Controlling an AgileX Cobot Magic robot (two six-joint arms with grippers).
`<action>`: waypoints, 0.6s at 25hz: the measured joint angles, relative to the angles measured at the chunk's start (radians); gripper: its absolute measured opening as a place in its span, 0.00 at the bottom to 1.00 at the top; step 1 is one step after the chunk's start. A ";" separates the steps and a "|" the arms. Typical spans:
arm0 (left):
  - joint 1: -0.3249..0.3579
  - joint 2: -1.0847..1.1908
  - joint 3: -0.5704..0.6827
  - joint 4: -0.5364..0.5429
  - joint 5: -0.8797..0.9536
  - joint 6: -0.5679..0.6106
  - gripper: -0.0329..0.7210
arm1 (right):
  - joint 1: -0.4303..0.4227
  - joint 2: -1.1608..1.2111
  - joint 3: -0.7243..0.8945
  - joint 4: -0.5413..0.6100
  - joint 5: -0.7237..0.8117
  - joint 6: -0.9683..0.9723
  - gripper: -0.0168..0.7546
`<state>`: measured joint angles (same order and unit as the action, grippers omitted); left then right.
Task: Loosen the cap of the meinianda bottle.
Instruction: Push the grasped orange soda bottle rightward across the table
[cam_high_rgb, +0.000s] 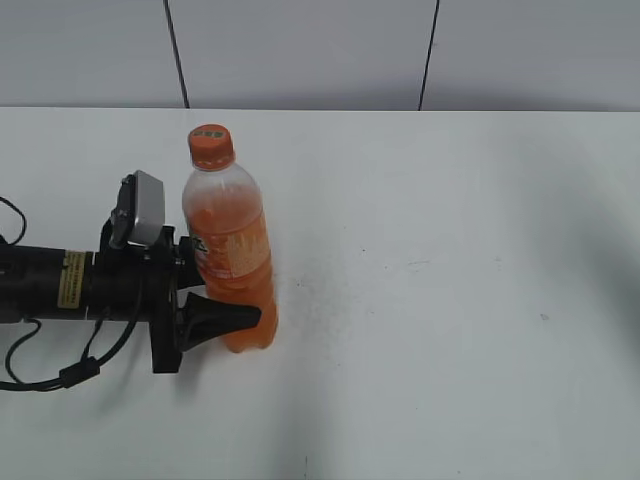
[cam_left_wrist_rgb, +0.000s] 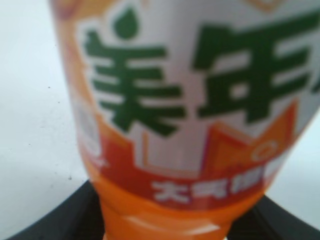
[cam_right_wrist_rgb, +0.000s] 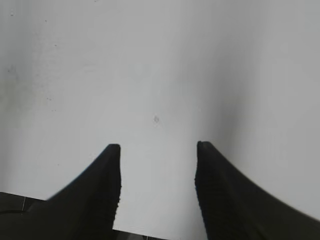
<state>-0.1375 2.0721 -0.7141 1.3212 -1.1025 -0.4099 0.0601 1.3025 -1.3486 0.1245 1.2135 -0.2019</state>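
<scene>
1. The bottle (cam_high_rgb: 232, 255) stands upright on the white table (cam_high_rgb: 450, 300), left of the table's middle and nearer the left edge than the right.
2. The bottle is clear plastic, filled with orange drink up to its shoulder, and it carries an orange label with a green and white logo.
3. The cap (cam_high_rgb: 211, 144) is orange with a pale mark on top, and it sits on the bottle's neck with nothing touching it.
4. The left end effector (cam_high_rgb: 215, 290) reaches in from the table's left edge and is clamped around the lower half of the bottle, one black finger (cam_high_rgb: 225, 320) showing across the front near the base.
5. In the left wrist view the bottle's label (cam_left_wrist_rgb: 200, 100) fills the picture, blurred by closeness, with large green characters on white and orange bands below.
6. Dark parts of the left end effector show at the bottom corners of that view on either side of the bottle.
7. The right end effector (cam_right_wrist_rgb: 157, 175) does not show in the exterior view; its own wrist view shows two black fingers (cam_right_wrist_rgb: 100, 195) spread apart over bare table, gripping nothing.
</scene>
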 joint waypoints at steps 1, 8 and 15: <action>-0.012 0.001 0.000 -0.005 0.001 0.005 0.58 | 0.018 0.012 -0.015 0.000 0.000 0.000 0.49; -0.064 0.001 0.001 -0.004 0.003 0.037 0.58 | 0.191 0.120 -0.125 0.000 0.002 0.015 0.49; -0.064 0.001 -0.002 -0.069 0.009 0.040 0.58 | 0.364 0.253 -0.261 0.000 0.005 0.033 0.49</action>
<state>-0.2016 2.0728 -0.7165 1.2522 -1.0938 -0.3696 0.4245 1.5559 -1.6093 0.1245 1.2180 -0.1687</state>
